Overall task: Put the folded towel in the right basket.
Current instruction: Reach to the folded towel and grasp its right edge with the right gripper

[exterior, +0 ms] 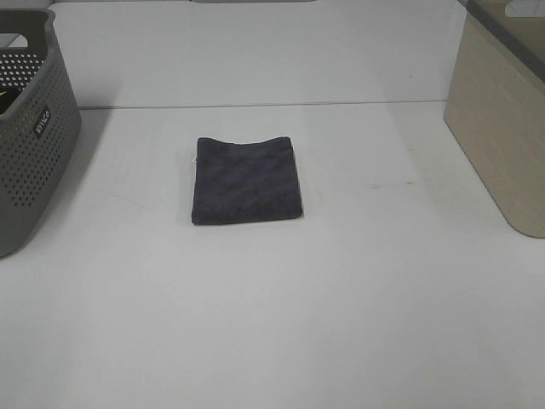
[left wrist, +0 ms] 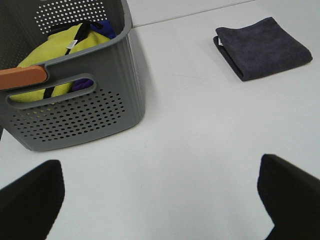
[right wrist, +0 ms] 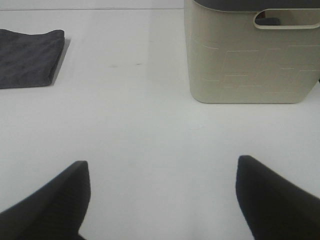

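A dark grey folded towel (exterior: 247, 180) lies flat on the white table near the middle. It also shows in the left wrist view (left wrist: 262, 48) and in the right wrist view (right wrist: 30, 57). The beige right basket (exterior: 502, 119) stands at the right edge of the table; the right wrist view shows it (right wrist: 250, 55) with a handle slot. My left gripper (left wrist: 160, 195) is open and empty, well short of the towel. My right gripper (right wrist: 162, 195) is open and empty, with the towel off to one side and the beige basket off to the other. Neither gripper shows in the high view.
A grey perforated basket (exterior: 30, 128) stands at the table's left edge. In the left wrist view it (left wrist: 75, 105) holds yellow cloth (left wrist: 60, 50) and other items, with an orange piece (left wrist: 22, 77) at its rim. A wall line runs behind the table.
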`<state>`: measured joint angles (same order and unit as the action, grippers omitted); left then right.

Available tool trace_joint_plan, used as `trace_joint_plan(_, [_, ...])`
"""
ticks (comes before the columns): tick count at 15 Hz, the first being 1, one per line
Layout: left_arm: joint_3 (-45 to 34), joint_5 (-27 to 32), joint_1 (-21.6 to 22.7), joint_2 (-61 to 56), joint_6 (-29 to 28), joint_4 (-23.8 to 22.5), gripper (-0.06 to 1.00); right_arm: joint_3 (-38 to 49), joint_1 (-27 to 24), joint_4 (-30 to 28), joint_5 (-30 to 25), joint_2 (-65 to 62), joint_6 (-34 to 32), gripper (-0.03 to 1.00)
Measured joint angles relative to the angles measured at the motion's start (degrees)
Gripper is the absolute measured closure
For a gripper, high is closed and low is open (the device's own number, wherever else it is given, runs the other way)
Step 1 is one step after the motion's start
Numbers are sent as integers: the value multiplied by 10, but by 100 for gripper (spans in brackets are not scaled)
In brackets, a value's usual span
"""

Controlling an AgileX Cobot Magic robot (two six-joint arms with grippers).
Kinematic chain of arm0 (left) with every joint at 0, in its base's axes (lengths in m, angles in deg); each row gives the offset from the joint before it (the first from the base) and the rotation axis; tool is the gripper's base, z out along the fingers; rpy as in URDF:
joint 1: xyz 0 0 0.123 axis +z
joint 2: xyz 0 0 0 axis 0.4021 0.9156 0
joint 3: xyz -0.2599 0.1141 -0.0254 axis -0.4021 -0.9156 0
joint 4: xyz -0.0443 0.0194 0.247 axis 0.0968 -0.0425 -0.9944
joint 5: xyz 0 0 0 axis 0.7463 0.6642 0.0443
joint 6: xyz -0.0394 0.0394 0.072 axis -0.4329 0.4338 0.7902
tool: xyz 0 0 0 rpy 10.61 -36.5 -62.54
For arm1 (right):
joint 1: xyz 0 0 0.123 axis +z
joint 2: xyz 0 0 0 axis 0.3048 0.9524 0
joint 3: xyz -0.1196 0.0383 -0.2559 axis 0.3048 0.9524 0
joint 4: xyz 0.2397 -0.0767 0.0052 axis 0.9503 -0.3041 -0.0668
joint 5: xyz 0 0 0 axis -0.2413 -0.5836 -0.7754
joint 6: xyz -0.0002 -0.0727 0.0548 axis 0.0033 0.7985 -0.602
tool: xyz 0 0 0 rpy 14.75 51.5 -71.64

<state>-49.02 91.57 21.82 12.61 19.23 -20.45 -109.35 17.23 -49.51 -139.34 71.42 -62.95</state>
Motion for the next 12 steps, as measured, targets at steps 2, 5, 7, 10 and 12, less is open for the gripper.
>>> trace_joint_plan(2, [0,0,0,0,0,0,-4,0,0,0,0,0,0,22])
trace_joint_plan(5, [0,0,0,0,0,0,-4,0,0,0,0,0,0,22])
trace_joint_plan(7, [0,0,0,0,0,0,-4,0,0,0,0,0,0,22])
trace_joint_plan(10, [0,0,0,0,0,0,-4,0,0,0,0,0,0,22])
trace_joint_plan(12, [0,0,0,0,0,0,-4,0,0,0,0,0,0,22])
